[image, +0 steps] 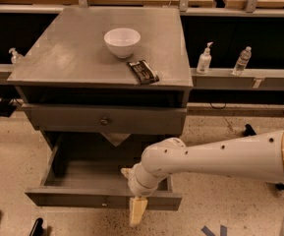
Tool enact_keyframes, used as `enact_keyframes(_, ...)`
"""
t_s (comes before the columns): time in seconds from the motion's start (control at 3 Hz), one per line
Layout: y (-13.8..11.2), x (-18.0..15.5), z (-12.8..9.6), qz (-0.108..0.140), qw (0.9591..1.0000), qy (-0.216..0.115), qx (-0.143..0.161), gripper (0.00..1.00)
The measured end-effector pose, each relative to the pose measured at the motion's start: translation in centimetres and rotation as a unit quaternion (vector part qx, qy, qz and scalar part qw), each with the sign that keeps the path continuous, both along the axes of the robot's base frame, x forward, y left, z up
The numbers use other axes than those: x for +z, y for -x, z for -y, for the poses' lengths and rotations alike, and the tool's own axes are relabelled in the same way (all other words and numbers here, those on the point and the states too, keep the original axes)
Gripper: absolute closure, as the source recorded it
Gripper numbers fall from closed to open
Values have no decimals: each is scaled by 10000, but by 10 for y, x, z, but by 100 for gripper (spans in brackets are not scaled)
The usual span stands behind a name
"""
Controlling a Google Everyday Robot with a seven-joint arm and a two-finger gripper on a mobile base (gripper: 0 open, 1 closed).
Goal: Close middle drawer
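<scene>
The gripper (137, 210) hung before the middle drawer (72, 198), covering part of its front panel. The arm (220, 156) hid its right side and ran past the right edge.
</scene>
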State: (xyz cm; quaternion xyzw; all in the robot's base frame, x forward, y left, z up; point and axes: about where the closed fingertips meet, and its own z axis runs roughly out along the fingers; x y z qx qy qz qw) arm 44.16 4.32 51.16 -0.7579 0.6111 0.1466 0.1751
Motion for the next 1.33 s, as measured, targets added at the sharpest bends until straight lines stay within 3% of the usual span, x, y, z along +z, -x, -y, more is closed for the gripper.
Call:
enact_keyframes(0.33, -14, -17, 9, 56, 9992, 383, -89, 0)
enact_keyframes(0.67, -37, -62, 32, 323, 9943, 999, -207, 0)
enact_keyframes(1.0, -57, -87, 53, 465, 9915, 1090, -540, 0)
enact_keyframes(1.33, -80, -103, 67, 638, 9888, 1097, -785, 17)
